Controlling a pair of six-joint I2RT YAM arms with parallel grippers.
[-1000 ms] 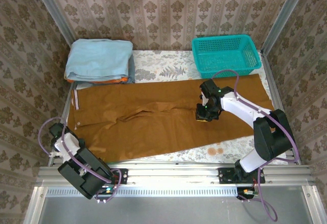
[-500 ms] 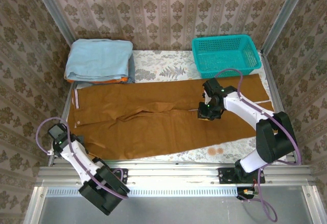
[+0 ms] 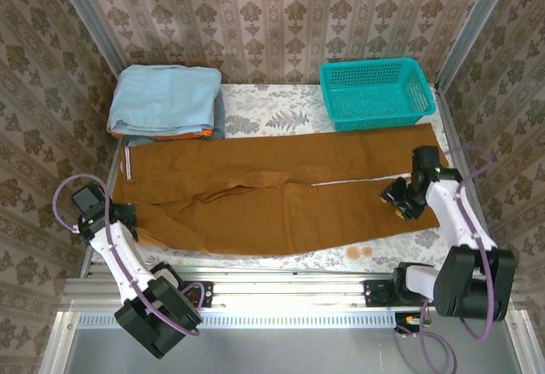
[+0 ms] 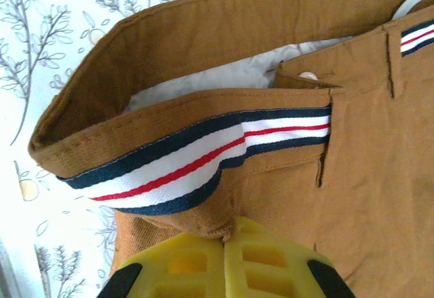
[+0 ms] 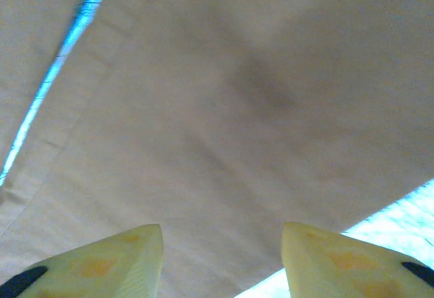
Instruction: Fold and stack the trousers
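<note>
The rust-brown trousers point(image 3: 255, 195) lie spread nearly table-wide, waist at the left, legs running right. My left gripper point(image 3: 126, 215) sits at the near waist corner. In the left wrist view it point(image 4: 235, 235) is shut on a pinch of the trousers point(image 4: 366, 176) just below the navy, white and red striped waistband trim point(image 4: 169, 159). My right gripper point(image 3: 393, 197) hovers over the near leg close to its hem. In the right wrist view it point(image 5: 222, 244) is open, with washed-out trouser cloth point(image 5: 224, 108) spanning the gap between its fingers.
A teal basket point(image 3: 375, 91) stands at the back right. A light blue folded garment point(image 3: 164, 100) lies at the back left on a thin orange cloth point(image 3: 201, 135). The floral table cover point(image 3: 272, 117) shows behind the trousers. Metal rails bound the table.
My right gripper has slid from mid-leg rightward to near the hem. My left gripper has come in onto the near waist corner and shut on it, drawing that edge inward.
</note>
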